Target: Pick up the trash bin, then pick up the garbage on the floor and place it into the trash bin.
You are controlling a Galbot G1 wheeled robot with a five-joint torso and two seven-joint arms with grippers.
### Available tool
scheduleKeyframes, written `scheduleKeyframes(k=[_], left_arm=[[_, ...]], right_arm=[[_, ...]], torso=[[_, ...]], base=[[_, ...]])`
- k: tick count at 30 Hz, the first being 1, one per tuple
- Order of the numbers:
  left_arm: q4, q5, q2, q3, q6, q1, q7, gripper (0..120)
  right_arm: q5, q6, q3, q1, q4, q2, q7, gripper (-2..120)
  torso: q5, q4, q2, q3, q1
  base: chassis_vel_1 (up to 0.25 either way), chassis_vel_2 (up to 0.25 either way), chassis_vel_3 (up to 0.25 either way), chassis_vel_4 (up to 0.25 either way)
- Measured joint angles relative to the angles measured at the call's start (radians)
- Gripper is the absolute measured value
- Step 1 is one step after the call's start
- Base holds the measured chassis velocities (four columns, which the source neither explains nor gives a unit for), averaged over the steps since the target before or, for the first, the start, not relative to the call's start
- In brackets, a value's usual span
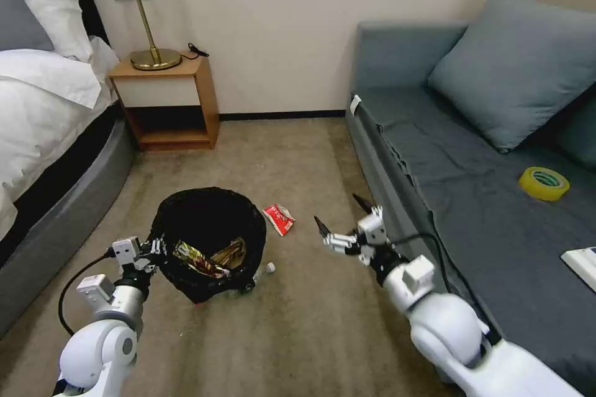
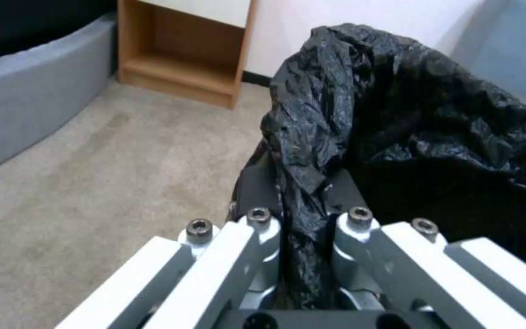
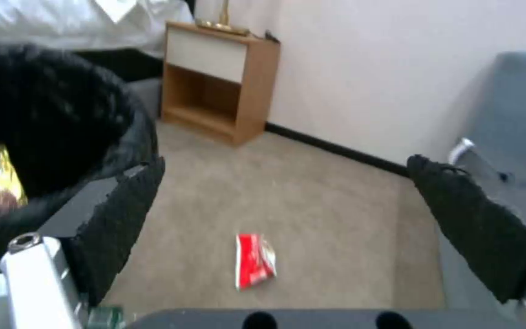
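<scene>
Between carpet and sofa front, above the floor: right pincer [image 1: 340,221], jaws spread wide, nothing between them, black pads [image 3: 123,214] framing bare carpet in the right wrist view. At about ten o'clock from it in the head view, just beyond the tips and well apart from them: red snack wrapper [image 1: 279,218], flat on the carpet [image 1: 298,161], touching nothing. Long axis running roughly twelve to six in the wrist view [image 3: 255,261], so roughly along the pincer's line of sight and across the gap between the pads. Clearly nearer this arm than the other. Forearm rising from the lower right, wrist bent forward, pincer nearly level.

At nine o'clock from the wrapper: trash bin [image 1: 208,242], black liner open upward, gold and yellow-brown wrappers [image 1: 208,255] already lying inside. Tilted slightly, seemingly lifted rather than standing. Left pincer [image 1: 156,247] at the bin's nine o'clock rim, closed on a fold of the liner [image 2: 302,183], plastic bunched between the pads in the left wrist view. Left elbow low, forearm reaching up and forward.

At the bin's four o'clock edge, partly tucked beneath: small plastic bottle [image 1: 264,270], cap pointing to two o'clock, on the floor.
</scene>
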Motion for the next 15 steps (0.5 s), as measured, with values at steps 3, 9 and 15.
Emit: scheduleKeyframes(k=[3, 9, 15], left_arm=[[-0.001, 0.003, -0.012, -0.011, -0.002, 0.002, -0.009, 6], [-0.004, 0.002, -0.014, -0.02, -0.002, -0.005, -0.023, 6], [0.001, 0.001, -0.011, -0.021, 0.0, -0.008, -0.032, 6]], right_arm=[[-0.092, 0.046, 0.069, -0.133, 0.023, 0.045, -0.036, 100], [-0.152, 0.091, 0.092, -0.215, 0.026, 0.071, -0.065, 100], [-0.163, 0.089, 0.082, -0.217, 0.028, 0.08, -0.075, 100]], torso=[[-0.0002, -0.0001, 0.0, 0.0, 0.0], [-0.0002, -0.0001, 0.0, 0.0, 0.0], [-0.0002, 0.0, 0.0, 0.0, 0.0]], base=[[0.0, 0.0, 0.0, 0.0], [0.0, 0.0, 0.0, 0.0], [0.0, 0.0, 0.0, 0.0]])
